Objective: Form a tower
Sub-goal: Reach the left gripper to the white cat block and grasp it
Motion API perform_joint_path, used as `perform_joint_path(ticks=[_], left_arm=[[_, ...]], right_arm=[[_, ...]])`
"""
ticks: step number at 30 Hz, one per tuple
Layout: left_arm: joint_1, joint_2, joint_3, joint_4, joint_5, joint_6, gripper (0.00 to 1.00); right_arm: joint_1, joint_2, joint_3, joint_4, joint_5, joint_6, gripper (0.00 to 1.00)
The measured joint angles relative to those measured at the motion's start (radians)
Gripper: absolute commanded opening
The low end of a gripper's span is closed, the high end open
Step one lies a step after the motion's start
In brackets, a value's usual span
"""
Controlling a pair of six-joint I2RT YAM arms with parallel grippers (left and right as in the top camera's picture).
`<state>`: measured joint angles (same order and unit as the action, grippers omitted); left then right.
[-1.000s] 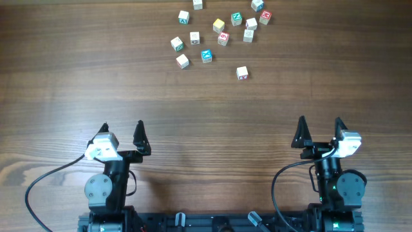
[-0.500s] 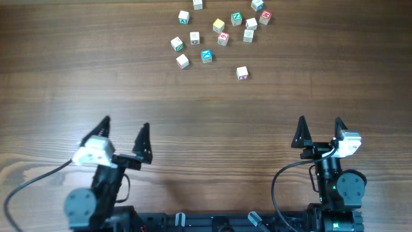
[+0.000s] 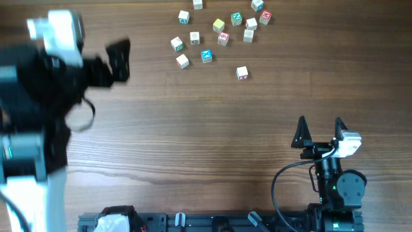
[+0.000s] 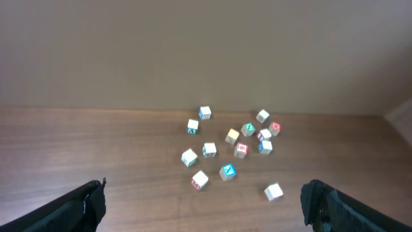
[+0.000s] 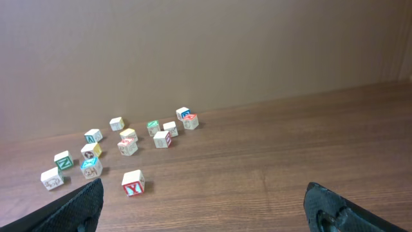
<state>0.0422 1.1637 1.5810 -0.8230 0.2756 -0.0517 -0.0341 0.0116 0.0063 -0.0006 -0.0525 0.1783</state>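
Fourteen letter cubes [image 3: 223,38], two claws, no tower yet.
All fourteen cubes lie single and scattered near the far edge of the table [image 3: 193,129], around its middle. The left arm is high over the table's left side, blurred, and the left claw [image 4: 205,196] gapes wide and empty. The right arm sits folded at the near edge, with the right claw [image 3: 320,121] spread apart and empty, pointing at the far edge.

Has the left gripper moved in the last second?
Yes. The left gripper has swung up-frame and left, now level with the loose cubes.
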Motion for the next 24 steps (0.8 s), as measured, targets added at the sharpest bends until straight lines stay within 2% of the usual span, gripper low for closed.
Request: perform_joint_path(ticks=[2,5,11,17,19,20,24], left_arm=[[-0.005,0.164,0.148,-0.047,0.000,-0.034,1.00],[-0.047,0.306,0.227,-0.047,0.000,-0.066,1.00],[-0.177,0.538,0.234,-0.024,-0.008,-0.087,1.00],[-0.220,0.668,0.235,-0.033,0.002,-0.106,1.00],[-0.228,0.708,0.236,-0.029,-0.044,-0.177,1.00],[-0.239,0.745,0.236,-0.030,-0.113,-0.260,1.00],[-0.282,0.866,0.236,-0.029,-0.251,-0.453,1.00]], right_arm=[[0.000,0.000,0.000,-0.001,0.000,0.000,1.00],[0.000,0.000,0.000,0.000,0.000,0.000,1.00],[0.000,0.000,0.000,0.000,0.000,0.000,1.00],[0.000,0.000,0.000,0.000,0.000,0.000,1.00],[0.000,0.000,0.000,0.000,0.000,0.000,1.00],[0.000,0.000,0.000,0.000,0.000,0.000,1.00],[0.000,0.000,0.000,0.000,0.000,0.000,1.00]])
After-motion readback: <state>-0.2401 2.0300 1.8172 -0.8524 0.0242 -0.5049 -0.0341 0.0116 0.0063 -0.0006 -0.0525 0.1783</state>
